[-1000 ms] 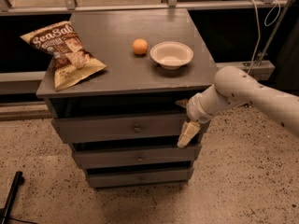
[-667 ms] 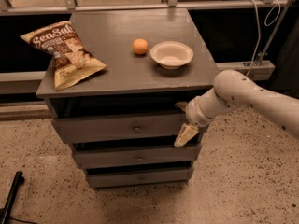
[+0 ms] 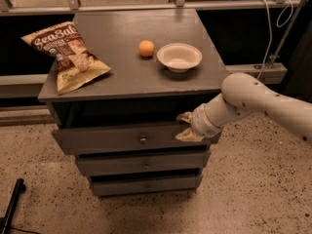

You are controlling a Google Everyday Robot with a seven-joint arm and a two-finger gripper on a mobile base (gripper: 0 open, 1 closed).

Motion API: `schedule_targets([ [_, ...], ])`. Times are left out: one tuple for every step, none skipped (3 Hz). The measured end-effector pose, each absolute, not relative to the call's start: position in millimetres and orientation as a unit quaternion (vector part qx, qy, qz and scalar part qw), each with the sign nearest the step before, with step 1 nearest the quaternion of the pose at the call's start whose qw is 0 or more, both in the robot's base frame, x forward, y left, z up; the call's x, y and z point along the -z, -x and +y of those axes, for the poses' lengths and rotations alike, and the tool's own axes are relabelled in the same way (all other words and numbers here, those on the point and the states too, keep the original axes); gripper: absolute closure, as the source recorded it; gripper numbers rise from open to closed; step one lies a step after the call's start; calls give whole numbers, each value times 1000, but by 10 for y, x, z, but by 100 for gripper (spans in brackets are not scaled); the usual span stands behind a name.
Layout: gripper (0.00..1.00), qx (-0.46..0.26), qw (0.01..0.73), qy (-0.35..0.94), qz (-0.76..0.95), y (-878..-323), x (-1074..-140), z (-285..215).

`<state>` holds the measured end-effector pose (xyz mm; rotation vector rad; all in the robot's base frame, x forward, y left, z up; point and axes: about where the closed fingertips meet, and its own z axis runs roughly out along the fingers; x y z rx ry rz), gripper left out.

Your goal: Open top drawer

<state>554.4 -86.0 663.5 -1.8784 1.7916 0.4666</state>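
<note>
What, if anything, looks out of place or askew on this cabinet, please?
The chip bag lies askew, one corner overhanging the left edge of the cabinet top. The top drawer juts out past the lower drawers, with the hand at its right end, away from the knob. Nothing looks spilled or damaged.

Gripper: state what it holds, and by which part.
Cannot be told: the gripper is at the upper right edge of the grey wooden top drawer's front panel, away from its round knob.
</note>
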Motion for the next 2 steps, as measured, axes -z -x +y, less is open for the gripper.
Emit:
schedule_targets([
  [100,-171,249,690,658,-5558,-6659,-860],
  [100,-171,249,690,658,-5564,-6683,-859],
])
